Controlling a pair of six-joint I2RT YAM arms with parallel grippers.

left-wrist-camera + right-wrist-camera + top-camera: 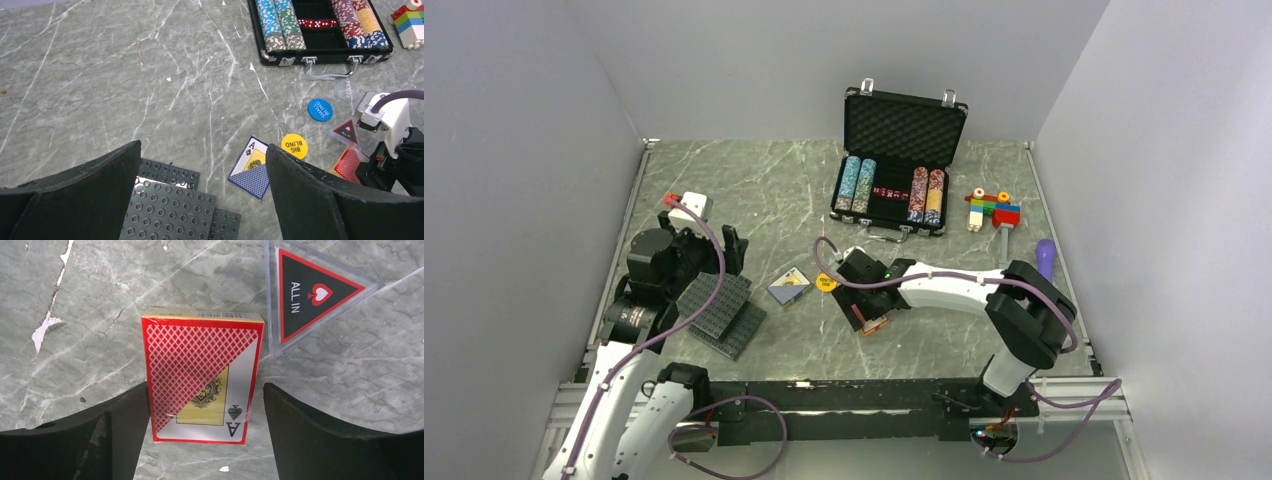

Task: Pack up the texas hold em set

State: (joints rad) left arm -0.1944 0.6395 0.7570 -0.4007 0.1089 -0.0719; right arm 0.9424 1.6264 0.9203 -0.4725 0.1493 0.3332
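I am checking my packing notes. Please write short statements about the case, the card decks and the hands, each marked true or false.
The black rectangular briefcase stands open. True.
The red-backed card deck lies in the briefcase. False: it lies on the grey marbled table, between the open fingers of the right hand.
The left hand grips the blue-backed card deck. False: it is open and empty, near the dark grey studded plates.
The yellow round button lies on the table beside the blue-backed deck. True.

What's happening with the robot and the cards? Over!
Left fingers open, near grey plates. Right fingers open, straddling red deck on table. Case open. All-in button close beside deck.
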